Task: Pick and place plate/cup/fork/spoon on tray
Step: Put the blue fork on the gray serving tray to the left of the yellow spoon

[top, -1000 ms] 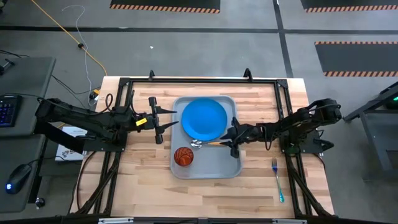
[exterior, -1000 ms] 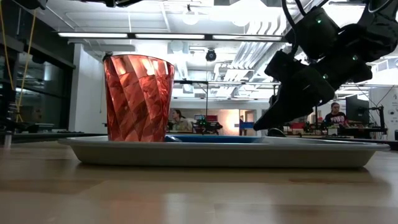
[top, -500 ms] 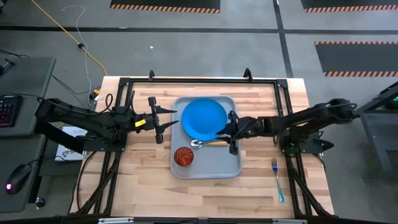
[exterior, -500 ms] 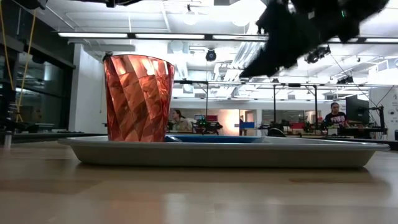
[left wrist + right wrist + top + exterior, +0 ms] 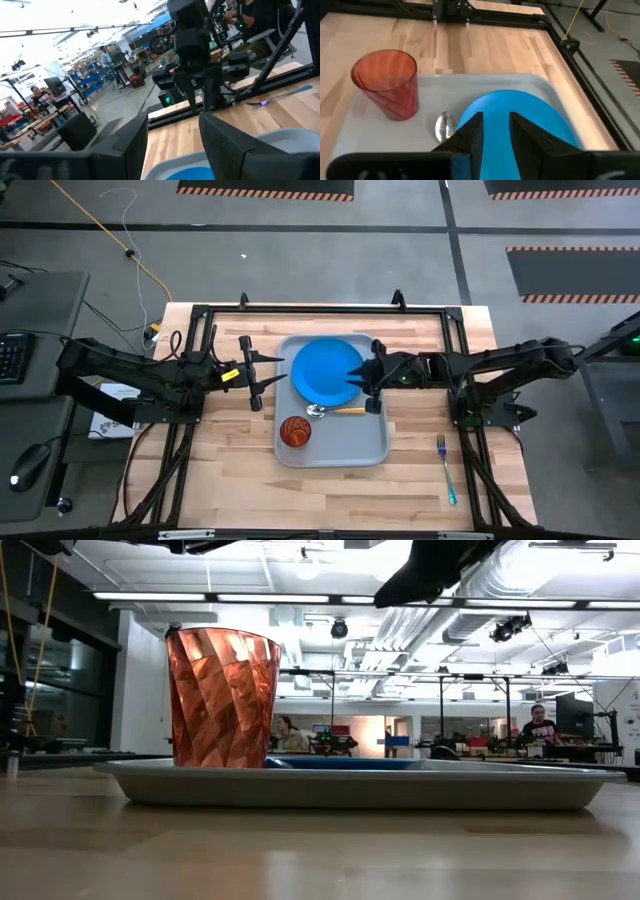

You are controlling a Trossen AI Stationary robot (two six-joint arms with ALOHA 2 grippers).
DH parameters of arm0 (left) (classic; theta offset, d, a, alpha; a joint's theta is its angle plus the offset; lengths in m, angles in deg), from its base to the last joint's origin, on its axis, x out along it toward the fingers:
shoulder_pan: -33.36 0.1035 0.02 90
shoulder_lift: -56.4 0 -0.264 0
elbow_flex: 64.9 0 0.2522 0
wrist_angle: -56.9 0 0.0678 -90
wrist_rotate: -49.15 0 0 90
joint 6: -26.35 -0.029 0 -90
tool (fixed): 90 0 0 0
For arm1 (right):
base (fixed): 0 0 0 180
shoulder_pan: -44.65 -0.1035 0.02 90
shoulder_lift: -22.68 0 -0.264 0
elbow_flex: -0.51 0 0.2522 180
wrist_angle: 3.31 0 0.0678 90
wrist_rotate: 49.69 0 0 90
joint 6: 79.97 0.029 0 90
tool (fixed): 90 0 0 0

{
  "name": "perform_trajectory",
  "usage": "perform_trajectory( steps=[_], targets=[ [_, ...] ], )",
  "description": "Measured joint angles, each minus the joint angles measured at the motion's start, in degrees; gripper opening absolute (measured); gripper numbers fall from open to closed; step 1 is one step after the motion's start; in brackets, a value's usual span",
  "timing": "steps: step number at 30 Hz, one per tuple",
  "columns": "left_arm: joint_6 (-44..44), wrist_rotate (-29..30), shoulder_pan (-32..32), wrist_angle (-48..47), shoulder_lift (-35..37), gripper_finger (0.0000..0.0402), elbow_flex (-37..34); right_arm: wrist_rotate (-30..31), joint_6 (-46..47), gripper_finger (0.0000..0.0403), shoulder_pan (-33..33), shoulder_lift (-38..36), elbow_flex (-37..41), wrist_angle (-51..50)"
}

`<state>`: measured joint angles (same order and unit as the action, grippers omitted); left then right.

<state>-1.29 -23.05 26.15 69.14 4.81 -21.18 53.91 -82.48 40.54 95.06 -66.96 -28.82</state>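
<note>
The pale grey-blue tray point(image 5: 372, 448) lies mid-table. On it rest the blue plate point(image 5: 328, 370) at the far end, the red cup point(image 5: 295, 430) upright at the near left, and the spoon point(image 5: 335, 411) lying flat between them, its bowl point(image 5: 445, 125) toward the cup. The teal-handled fork point(image 5: 446, 470) lies on the table near the right front. My right gripper point(image 5: 372, 376) hovers open above the tray's right side, by the plate's edge, holding nothing. My left gripper point(image 5: 258, 375) is open and empty just left of the tray.
A black frame rail point(image 5: 320, 310) runs along the table's far side and down both sides under the arms. Bare wood lies in front of the tray point(image 5: 330, 490) and between tray and fork. People and benches show in the room beyond.
My right gripper has risen from just above the tray beside the spoon's handle, to the top of the low view, and gone a little toward the table's far edge. The spoon, cup and plate have stayed in place on the tray.
</note>
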Motion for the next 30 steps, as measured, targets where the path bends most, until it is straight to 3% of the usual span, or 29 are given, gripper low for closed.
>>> perform_trajectory(
  steps=[30],
  targets=[
    [0.0, 0.0, 0.0, -0.09, 0.02, 0.0168, 0.0, 0.16, -3.13, 0.0083, -0.01, 0.04, 0.17, -0.08]
  ],
)
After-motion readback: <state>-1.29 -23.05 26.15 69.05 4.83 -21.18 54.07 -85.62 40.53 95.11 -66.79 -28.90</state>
